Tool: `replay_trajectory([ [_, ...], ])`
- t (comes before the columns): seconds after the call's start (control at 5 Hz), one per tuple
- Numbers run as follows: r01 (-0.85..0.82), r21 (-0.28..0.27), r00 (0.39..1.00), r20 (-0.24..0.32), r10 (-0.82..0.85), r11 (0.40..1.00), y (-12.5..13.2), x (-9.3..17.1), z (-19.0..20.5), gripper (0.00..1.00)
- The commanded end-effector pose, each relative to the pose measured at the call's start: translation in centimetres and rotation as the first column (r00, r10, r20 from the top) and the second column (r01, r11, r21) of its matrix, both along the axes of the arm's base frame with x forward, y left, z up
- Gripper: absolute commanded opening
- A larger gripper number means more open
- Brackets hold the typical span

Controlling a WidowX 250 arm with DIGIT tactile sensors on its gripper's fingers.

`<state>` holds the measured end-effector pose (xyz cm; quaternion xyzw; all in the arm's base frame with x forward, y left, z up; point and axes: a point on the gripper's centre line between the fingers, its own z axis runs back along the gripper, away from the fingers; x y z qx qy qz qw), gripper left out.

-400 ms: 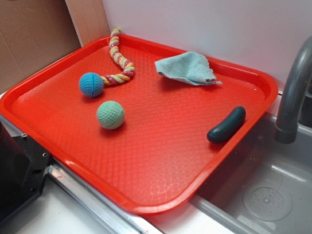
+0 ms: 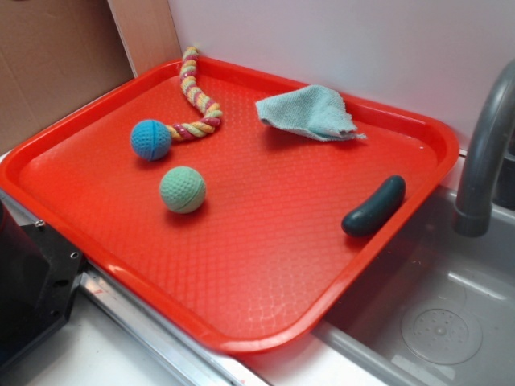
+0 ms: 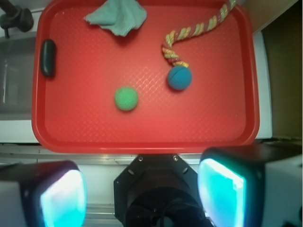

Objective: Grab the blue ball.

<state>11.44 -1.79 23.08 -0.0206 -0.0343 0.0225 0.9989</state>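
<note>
The blue ball [image 2: 150, 139] [image 3: 179, 78] lies on the red tray [image 2: 265, 265] [image 3: 142, 137], touching the end of a braided rope toy [image 2: 195, 96] [image 3: 194, 33]. A pale green ball [image 2: 183, 189] [image 3: 126, 99] rests a little nearer the tray's middle. In the wrist view my gripper [image 3: 142, 196] hangs high above the tray's near edge, well short of both balls, its two cyan pads [image 3: 221, 194] far apart and nothing between them. The gripper does not show in the exterior view.
A teal cloth [image 2: 310, 112] [image 3: 116, 16] lies crumpled at the tray's far side. A dark pickle-shaped toy [image 2: 373, 207] [image 3: 47, 57] sits by the rim next to the sink [image 2: 434, 314]. A grey faucet [image 2: 483, 153] rises there. The robot's black base [image 2: 32, 281] stands below the tray's edge.
</note>
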Motion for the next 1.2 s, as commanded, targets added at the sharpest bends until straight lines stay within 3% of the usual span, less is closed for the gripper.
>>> replay_trajectory([
  [0.0, -0.380, -0.067, 0.925, -0.017, 0.379, 0.923, 1.2, 1.2, -1.5, 1.00],
  [0.4, -0.624, -0.097, 0.775, 0.052, 0.630, 0.775, 2.6, 3.8, -5.4, 1.00],
  [0.6, -0.688, -0.094, 0.718, 0.055, 0.694, 0.719, 4.3, 6.0, -8.5, 1.00],
  [1.0, -0.713, -0.044, 0.699, 0.043, 0.714, 0.700, 7.6, 9.9, -14.4, 1.00],
])
